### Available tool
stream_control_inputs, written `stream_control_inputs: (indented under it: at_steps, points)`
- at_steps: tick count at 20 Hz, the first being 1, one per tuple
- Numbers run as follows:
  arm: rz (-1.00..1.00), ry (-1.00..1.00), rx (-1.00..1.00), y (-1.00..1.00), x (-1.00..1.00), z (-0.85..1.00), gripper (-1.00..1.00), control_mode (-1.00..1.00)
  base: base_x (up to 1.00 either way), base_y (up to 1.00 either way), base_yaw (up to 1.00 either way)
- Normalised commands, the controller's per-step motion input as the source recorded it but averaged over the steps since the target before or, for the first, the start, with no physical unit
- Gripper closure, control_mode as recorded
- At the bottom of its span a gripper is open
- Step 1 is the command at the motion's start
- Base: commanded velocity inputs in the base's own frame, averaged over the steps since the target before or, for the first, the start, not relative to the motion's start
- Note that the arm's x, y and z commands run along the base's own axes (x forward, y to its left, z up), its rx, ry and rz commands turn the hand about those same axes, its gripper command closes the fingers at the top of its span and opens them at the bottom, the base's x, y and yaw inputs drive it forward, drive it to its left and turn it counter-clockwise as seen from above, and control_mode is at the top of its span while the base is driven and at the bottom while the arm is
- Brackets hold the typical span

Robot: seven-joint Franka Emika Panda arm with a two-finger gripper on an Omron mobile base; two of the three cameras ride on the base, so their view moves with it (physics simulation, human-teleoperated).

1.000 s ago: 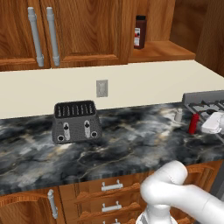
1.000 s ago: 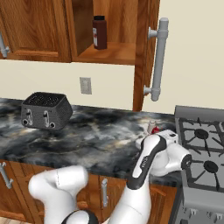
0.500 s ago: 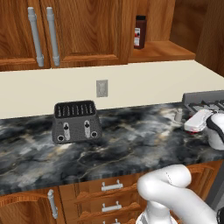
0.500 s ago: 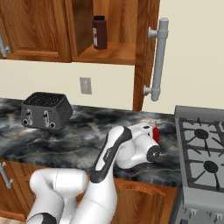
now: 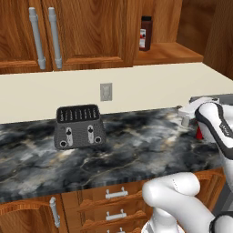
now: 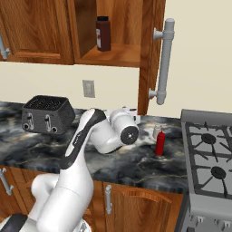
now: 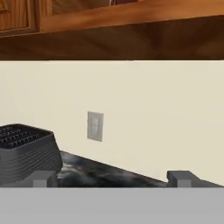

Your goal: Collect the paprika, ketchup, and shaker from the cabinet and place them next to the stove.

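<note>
Two of the three things were already down on the marble counter (image 6: 136,158), just left of the stove (image 6: 210,154). The ketchup (image 6: 160,144) stood upright there, and the shaker (image 6: 157,132) stood close behind it, a little to the left and nearer the wall. In the left base view the shaker (image 5: 185,119) showed beside the arm, with a small red part of the ketchup (image 5: 199,133) behind the white link.

The paprika (image 6: 103,33) was still in the cabinet (image 6: 118,54), standing upright toward the far left of the shelf. So I judged the task about two thirds done: only this jar was left to fetch and set beside the other two.

The gripper (image 7: 111,177) had its fingers spread wide apart and held nothing. It hung low over the counter and faced the wall, with the toaster (image 7: 26,151) to its left and the outlet (image 7: 95,126) ahead. The underside of the shelf was above it.
</note>
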Motion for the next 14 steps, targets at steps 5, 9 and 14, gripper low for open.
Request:
stream_control_inputs:
  at_steps: [5,9,14]
  points:
    - [-0.07,0.0,0.0,0.0,0.08,0.98,-1.0,-1.0,0.0,0.0,0.0]
    - [-0.04,0.0,0.0,0.02,0.0,0.92,-1.0,-1.0,0.0,0.0,0.0]
    - [0.0,0.0,0.0,0.04,0.0,0.55,-1.0,-1.0,0.0,0.0,0.0]
